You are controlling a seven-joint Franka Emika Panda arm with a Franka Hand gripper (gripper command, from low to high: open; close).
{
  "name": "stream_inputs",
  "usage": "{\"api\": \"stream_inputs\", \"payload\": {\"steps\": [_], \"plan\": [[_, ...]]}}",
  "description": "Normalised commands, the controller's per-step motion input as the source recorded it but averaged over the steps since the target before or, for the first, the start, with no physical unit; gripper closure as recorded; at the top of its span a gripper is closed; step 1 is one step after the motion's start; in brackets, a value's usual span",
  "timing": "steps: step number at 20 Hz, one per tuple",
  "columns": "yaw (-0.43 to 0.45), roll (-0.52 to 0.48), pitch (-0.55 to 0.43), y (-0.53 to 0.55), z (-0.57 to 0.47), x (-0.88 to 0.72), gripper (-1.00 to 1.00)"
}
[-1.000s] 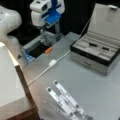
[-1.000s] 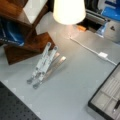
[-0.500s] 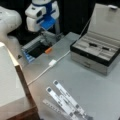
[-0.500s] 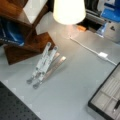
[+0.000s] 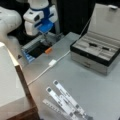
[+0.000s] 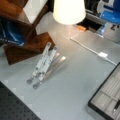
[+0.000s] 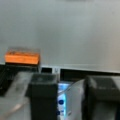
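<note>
I see the end effector (image 5: 46,41) hanging over the far edge of the desk (image 5: 100,87), its fingers reaching down into a dark open tray (image 5: 37,50) that sits against that edge. In the wrist view the end effector (image 7: 70,100) shows two dark fingers (image 7: 43,97) with a clear gap between them, so I read it as open and holding nothing. A small orange block (image 5: 48,50) lies just beside the fingertips at the tray's rim; the wrist view shows the orange block (image 7: 22,57) ahead and to the left, apart from the fingers. A white cable (image 5: 52,63) runs across the desk from that spot. An open jewellery box (image 5: 100,50) stands by the desk's edge at a front view's right, and a folding metal stand (image 5: 65,100) lies nearer its bottom edge.
</note>
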Motion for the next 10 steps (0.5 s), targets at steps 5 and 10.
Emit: {"api": "stream_inputs", "payload": {"steps": [5,10], "plan": [[0.059,0.127,-0.267,0.02,-0.37,-0.28,1.0],[0.056,0.075,-0.286,0.06,-0.36,-0.3,1.0]]}}
